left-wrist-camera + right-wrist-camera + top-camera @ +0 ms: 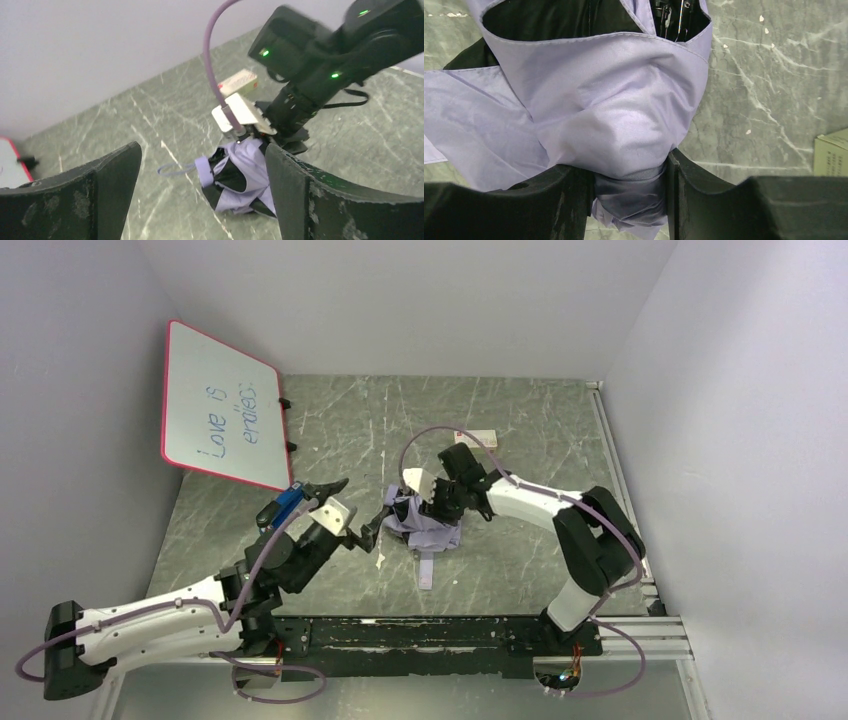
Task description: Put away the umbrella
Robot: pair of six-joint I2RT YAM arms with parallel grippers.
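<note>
The umbrella lies folded and bunched in the middle of the table, pale lavender fabric with black folds. Its wrist loop trails out to the left on the table. My right gripper is shut on the gathered fabric at one end of the umbrella, both jaws pressing into it. My left gripper stands wide open just left of the umbrella, apart from it. In the left wrist view the umbrella shows between the spread fingers, further off.
A red-framed whiteboard leans against the left wall. A small pale box lies behind the right arm. White walls close the table on three sides, and a rail runs along the near edge.
</note>
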